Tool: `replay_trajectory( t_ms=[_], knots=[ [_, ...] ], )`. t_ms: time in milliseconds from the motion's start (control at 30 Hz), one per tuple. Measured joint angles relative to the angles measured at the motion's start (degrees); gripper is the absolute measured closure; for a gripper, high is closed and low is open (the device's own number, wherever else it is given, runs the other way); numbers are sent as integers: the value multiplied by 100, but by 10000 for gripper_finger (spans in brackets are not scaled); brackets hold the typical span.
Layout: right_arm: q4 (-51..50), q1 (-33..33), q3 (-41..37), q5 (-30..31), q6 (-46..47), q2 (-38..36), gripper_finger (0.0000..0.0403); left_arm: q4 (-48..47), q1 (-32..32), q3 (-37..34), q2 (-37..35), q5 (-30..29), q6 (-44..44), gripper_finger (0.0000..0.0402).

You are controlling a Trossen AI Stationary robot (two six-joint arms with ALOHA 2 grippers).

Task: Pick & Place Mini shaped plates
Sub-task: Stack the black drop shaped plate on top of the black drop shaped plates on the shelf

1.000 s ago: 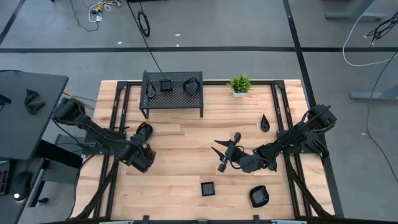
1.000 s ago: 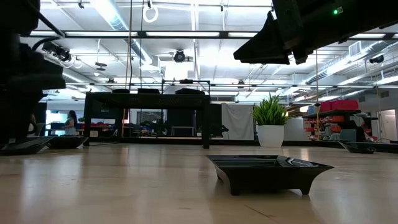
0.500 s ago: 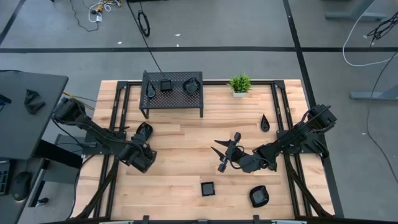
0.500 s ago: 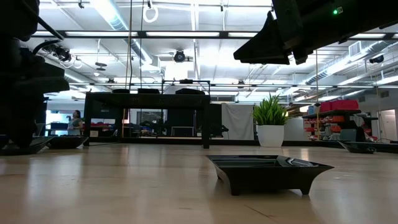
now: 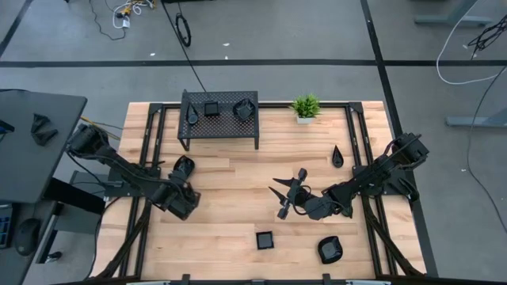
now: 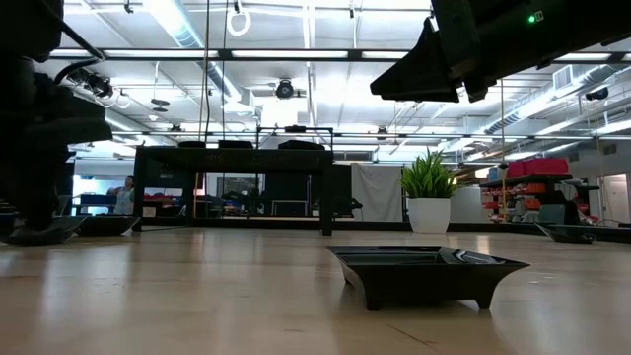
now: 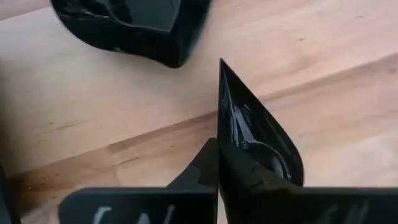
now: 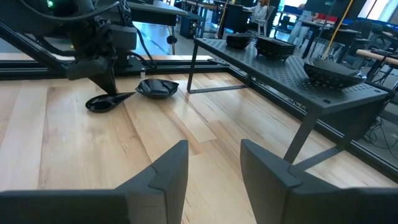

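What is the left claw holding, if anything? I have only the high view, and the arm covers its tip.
Observer: The left wrist view shows the left claw shut on the rim of a teardrop plate.
Operator: Is that plate up off the table?
Observer: I cannot tell. In the right wrist view it sits low at the table, its pointed end looking as if it touches the wood, with a rounded plate beside it and apart from it.
Operator: And the right claw?
Observer: Its own wrist view shows the right claw open with nothing between its fingers, looking across the table toward the left arm and the rack.
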Motion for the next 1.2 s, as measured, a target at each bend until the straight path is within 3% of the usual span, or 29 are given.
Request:
replay_trajectory(
  t_ms=[200, 367, 567, 867, 1033, 1200],
  knots=[
    [0, -2, 0, 1, -2, 0, 255, -405, -1, 515, 1, -140, 233, 399],
    [2, -9, 0, 0, -2, 0, 255, -1392, 146, 1309, 1, -465, 489, 399],
    [2, -11, 0, 2, -2, 0, 255, -2323, 844, 2230, -308, -786, 1674, 400],
    [37, -52, 0, 0, -47, 0, 255, -2101, 3233, 2949, -1483, -1131, 4615, 400],
    [66, -134, -2, 1, -45, 1, 255, -1251, 4999, 3231, -1621, -310, 6423, 401],
    [95, -140, -2, -133, -44, 2, 255, -1054, 6612, 3309, -1347, 339, 7397, 401]
  ],
)
